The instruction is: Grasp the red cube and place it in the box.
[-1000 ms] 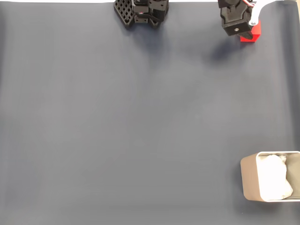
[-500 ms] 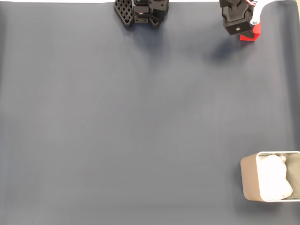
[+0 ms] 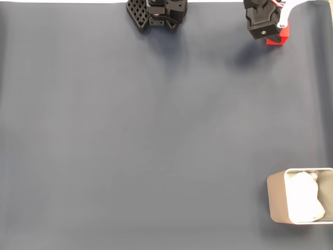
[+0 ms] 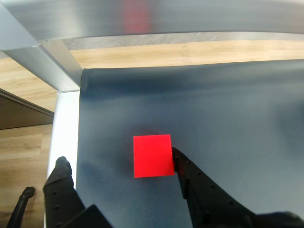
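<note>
Currently: gripper spread wide over the red cube, nothing gripped.

Wrist view: the cube lies flat on the dark mat, between the two black fingers; the right finger's tip touches or nearly touches the cube's right face, the left finger stands well apart near the mat's left edge. Fixed view: cube sits at the far right corner of the mat, partly hidden under the arm's head. Box with white lining stands at the near right edge, well apart from the cube.
</note>
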Controlling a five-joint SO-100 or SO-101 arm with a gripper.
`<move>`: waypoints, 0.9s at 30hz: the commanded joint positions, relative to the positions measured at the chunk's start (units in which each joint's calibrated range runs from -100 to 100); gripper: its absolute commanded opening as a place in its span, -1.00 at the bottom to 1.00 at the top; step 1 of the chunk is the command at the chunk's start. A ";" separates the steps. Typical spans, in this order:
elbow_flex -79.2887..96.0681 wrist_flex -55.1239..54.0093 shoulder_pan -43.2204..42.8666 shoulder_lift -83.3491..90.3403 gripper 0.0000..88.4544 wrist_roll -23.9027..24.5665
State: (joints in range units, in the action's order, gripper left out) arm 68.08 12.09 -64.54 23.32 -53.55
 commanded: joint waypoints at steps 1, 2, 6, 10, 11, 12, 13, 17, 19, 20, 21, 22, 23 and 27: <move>-2.21 -1.03 -0.45 -0.01 -0.01 0.68; -2.21 -1.03 -0.45 -0.09 -0.03 0.68; -1.93 -1.03 -0.45 -0.27 -0.11 0.88; -1.93 -0.78 -0.52 -0.35 -0.22 0.93; -1.93 -0.78 -0.52 -0.35 -0.25 0.93; -1.93 -0.70 -0.52 -0.27 -0.29 0.93; -1.93 -0.70 -0.52 -0.27 -0.34 0.93; -2.12 -0.70 -0.52 -0.27 -0.50 0.83; -2.30 -0.86 -0.52 -0.35 -0.56 0.93; -2.30 -0.94 -0.52 -0.35 -0.59 0.93; -2.30 -0.94 -0.52 -0.35 -0.62 0.93; -2.39 -0.94 -0.52 -0.44 -0.64 0.93; -2.39 -0.94 -0.52 -0.53 -0.67 0.93; -2.39 -0.86 -0.52 -0.53 -0.78 0.88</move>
State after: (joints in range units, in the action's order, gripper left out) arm 68.08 12.09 -64.54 22.54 -52.87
